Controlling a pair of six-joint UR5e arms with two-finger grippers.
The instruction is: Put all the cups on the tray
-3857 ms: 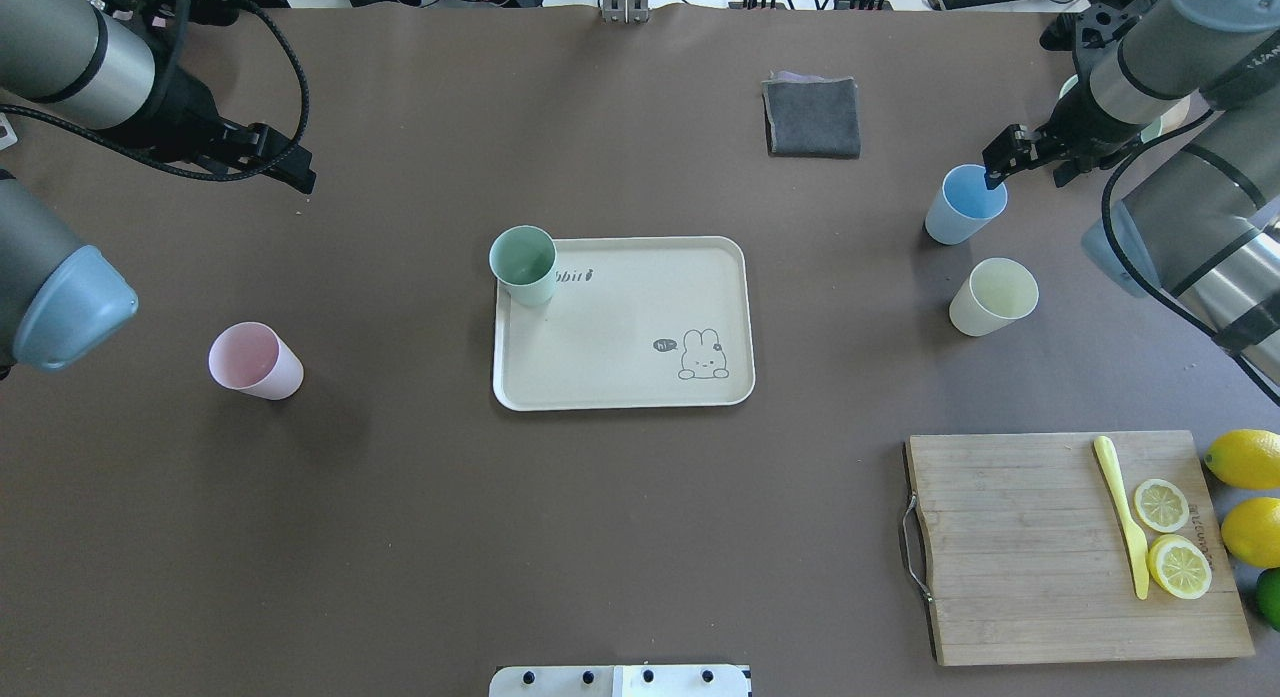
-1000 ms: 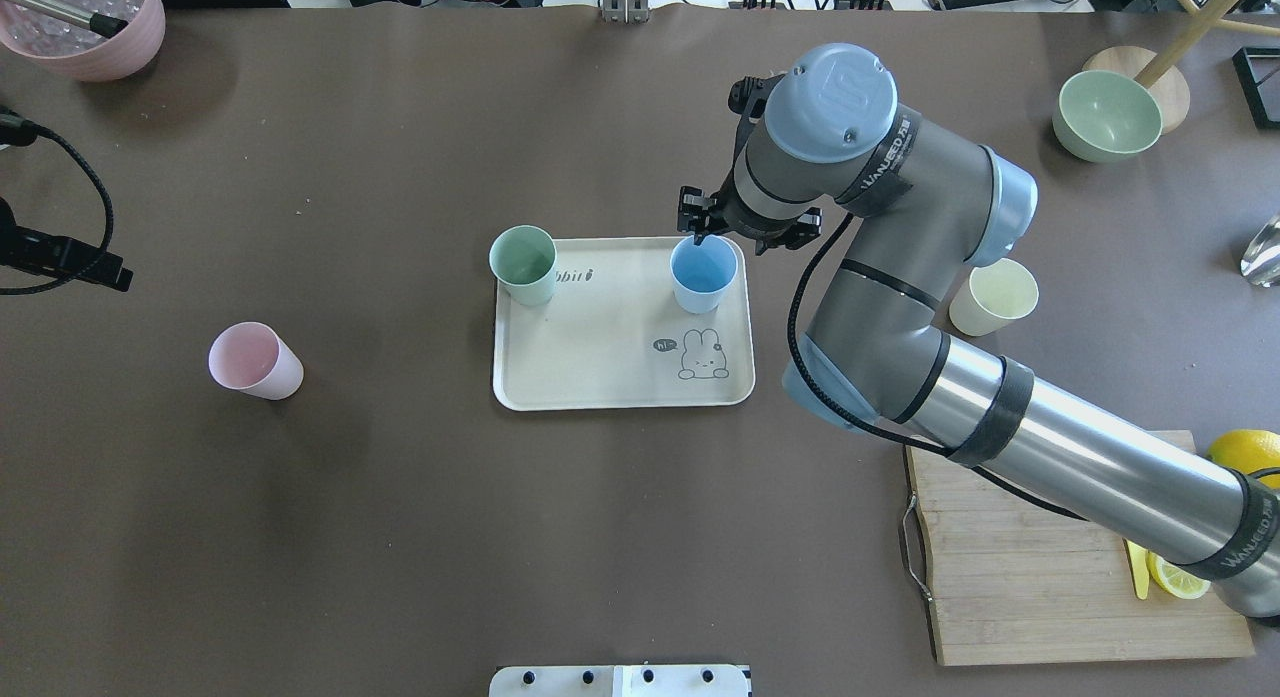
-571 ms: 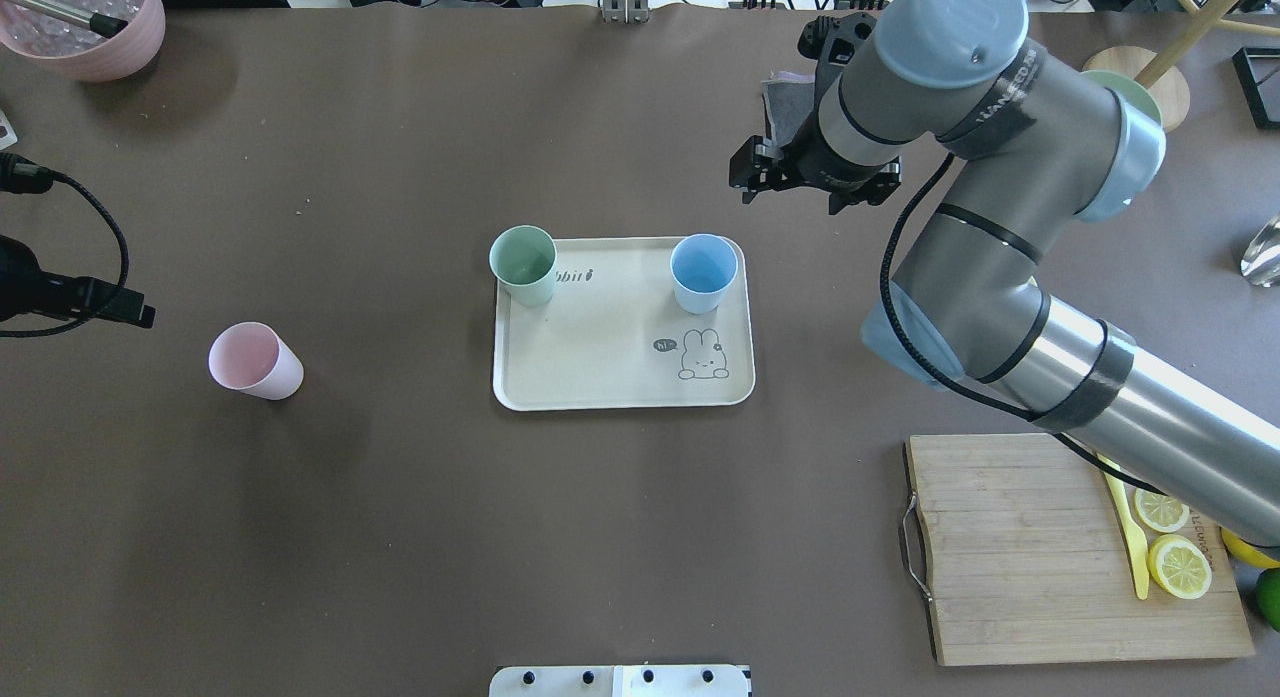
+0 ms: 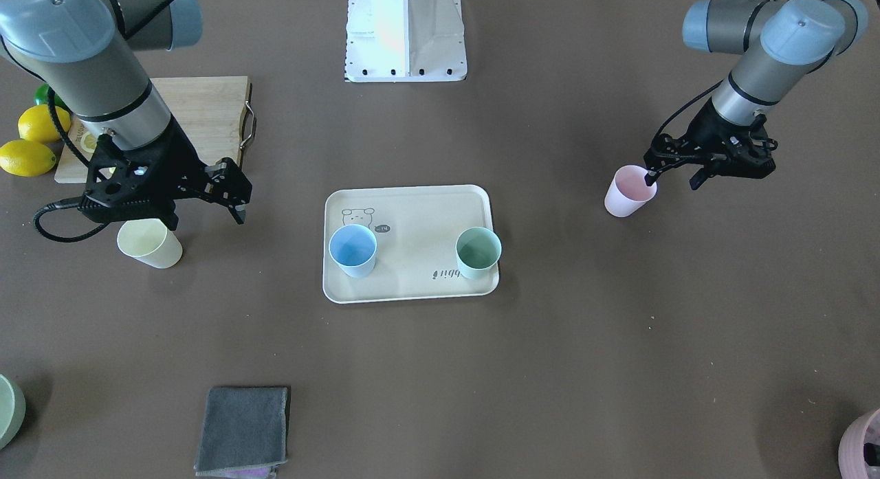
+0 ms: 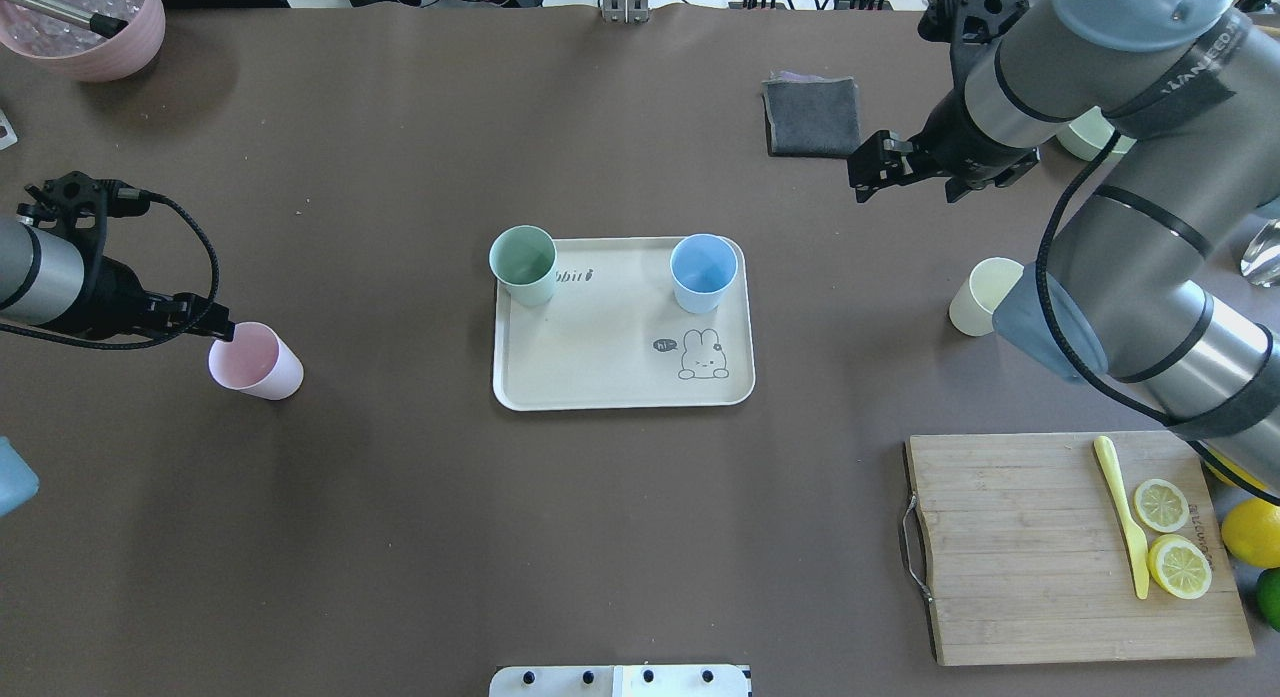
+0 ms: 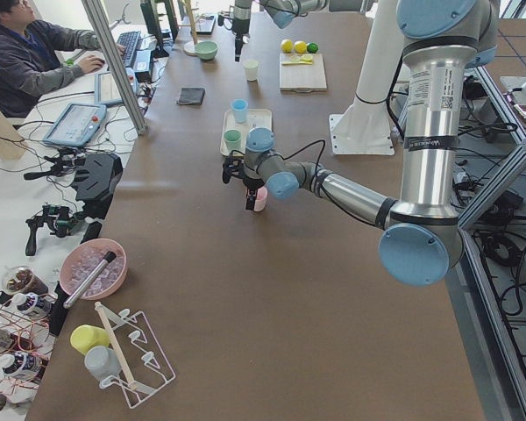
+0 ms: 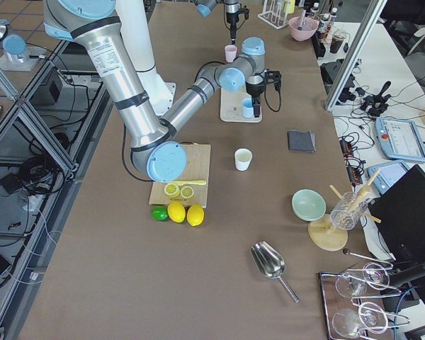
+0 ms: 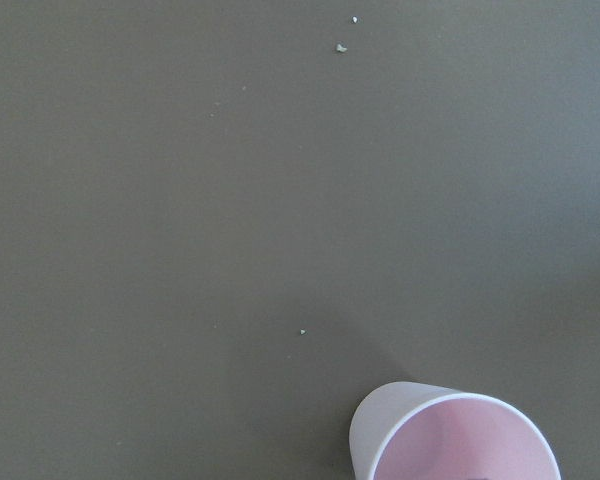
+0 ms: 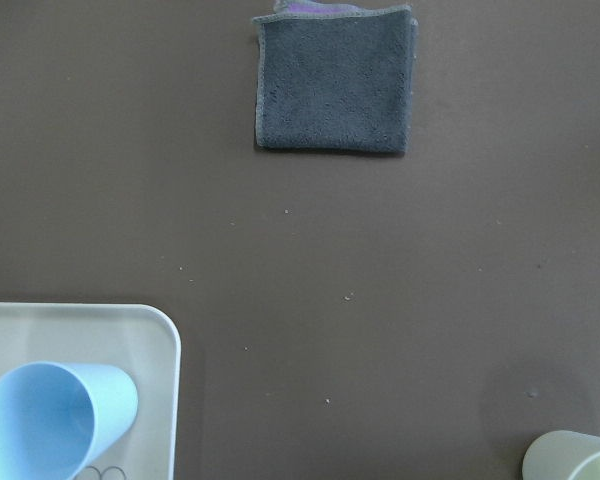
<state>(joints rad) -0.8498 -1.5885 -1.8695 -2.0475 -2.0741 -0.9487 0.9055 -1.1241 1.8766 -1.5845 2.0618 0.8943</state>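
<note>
The cream tray lies mid-table and also shows in the front view. The mint green cup and the light blue cup stand upright on its far corners. The pink cup stands on the table at the left. My left gripper is open beside it, one fingertip at the cup's rim. The pale yellow cup stands on the table at the right. My right gripper is open and empty, raised between the tray and the yellow cup.
A grey cloth lies at the back. A wooden cutting board with a yellow knife and lemon slices is front right, lemons beside it. A mauve pot stands back left.
My right gripper carried the blue cup onto the tray, let go of it and moved away to the right. My left gripper came down to the pink cup's rim.
</note>
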